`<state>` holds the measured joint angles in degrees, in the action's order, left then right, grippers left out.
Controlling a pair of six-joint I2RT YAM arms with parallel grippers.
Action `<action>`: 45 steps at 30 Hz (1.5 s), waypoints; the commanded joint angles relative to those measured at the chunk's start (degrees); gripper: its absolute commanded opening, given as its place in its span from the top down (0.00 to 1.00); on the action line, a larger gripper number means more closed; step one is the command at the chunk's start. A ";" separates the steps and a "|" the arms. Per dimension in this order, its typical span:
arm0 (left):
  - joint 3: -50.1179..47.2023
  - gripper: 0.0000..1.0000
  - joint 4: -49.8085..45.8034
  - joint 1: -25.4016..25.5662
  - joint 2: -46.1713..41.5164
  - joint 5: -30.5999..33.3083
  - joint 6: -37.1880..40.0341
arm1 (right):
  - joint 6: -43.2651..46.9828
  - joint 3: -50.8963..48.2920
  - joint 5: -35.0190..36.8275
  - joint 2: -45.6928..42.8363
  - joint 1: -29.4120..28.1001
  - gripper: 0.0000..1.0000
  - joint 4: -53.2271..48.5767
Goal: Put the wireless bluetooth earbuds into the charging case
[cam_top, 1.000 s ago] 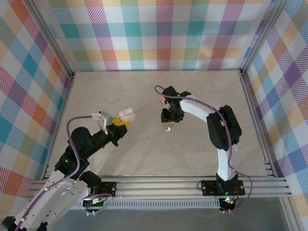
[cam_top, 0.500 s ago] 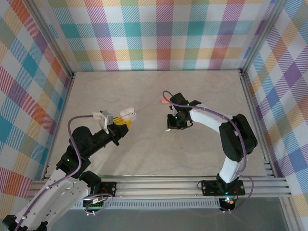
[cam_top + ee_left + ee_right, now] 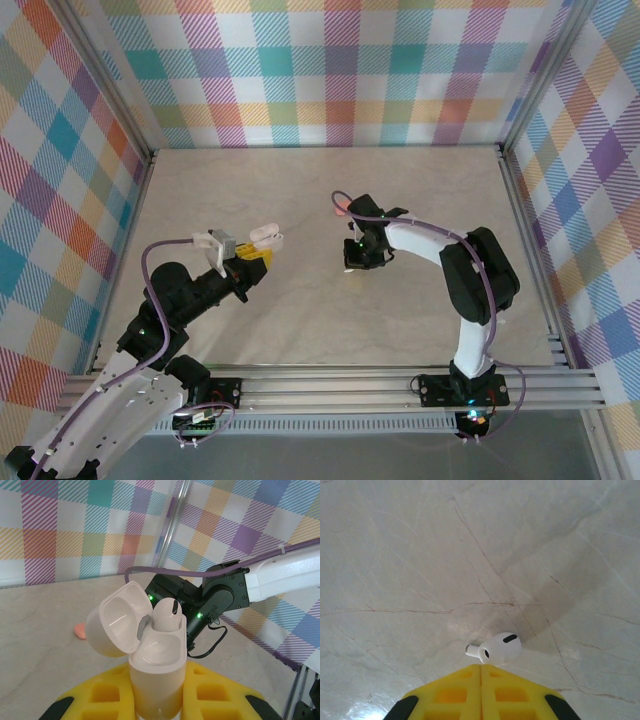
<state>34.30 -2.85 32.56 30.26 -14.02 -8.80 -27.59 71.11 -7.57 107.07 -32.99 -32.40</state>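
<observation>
My left gripper is shut on a white charging case, held upright above the table with its lid flipped open. One white earbud stands in the case's far socket. The near socket is bare. My right gripper points down at the table with its yellow fingers pressed together and nothing between them. A second white earbud lies on the table right at those fingertips, its stem pointing left. In the top view the right gripper is at mid-table.
A small salmon-pink item lies on the table just behind the right arm's wrist, and in the left wrist view the same pink item shows beside the lid. Aluminium rails and plaid walls enclose the table.
The right gripper's fingers have closed from partly open. That arm shifted right and lower over the white earbud, then back a little left. The left arm and case stayed still.
</observation>
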 commanded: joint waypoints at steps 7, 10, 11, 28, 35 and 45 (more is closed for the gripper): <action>-0.03 1.00 1.89 0.48 -0.41 -0.04 -0.23 | 2.50 4.12 1.54 3.46 0.30 0.91 -2.14; 0.06 1.00 1.31 0.46 -0.84 0.13 -0.06 | 2.48 4.64 1.39 4.53 0.30 0.91 -2.07; -0.02 1.00 1.12 0.40 -1.11 0.21 -0.04 | 2.48 4.74 1.29 4.88 0.30 0.91 -1.97; -0.03 1.00 0.30 0.46 -1.88 0.93 0.23 | 4.06 10.90 1.77 6.39 0.38 0.91 -4.15; -0.11 1.00 1.94 0.47 -0.30 0.03 0.36 | 0.87 5.10 4.72 -4.15 0.39 0.75 -9.23; -0.19 1.00 4.97 0.45 2.45 -2.09 -0.27 | -9.06 -3.79 4.67 -8.71 -3.40 0.54 -9.57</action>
<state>34.20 -1.21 32.56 32.67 -14.52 -8.80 -33.06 68.12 -3.40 96.79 -34.68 -40.18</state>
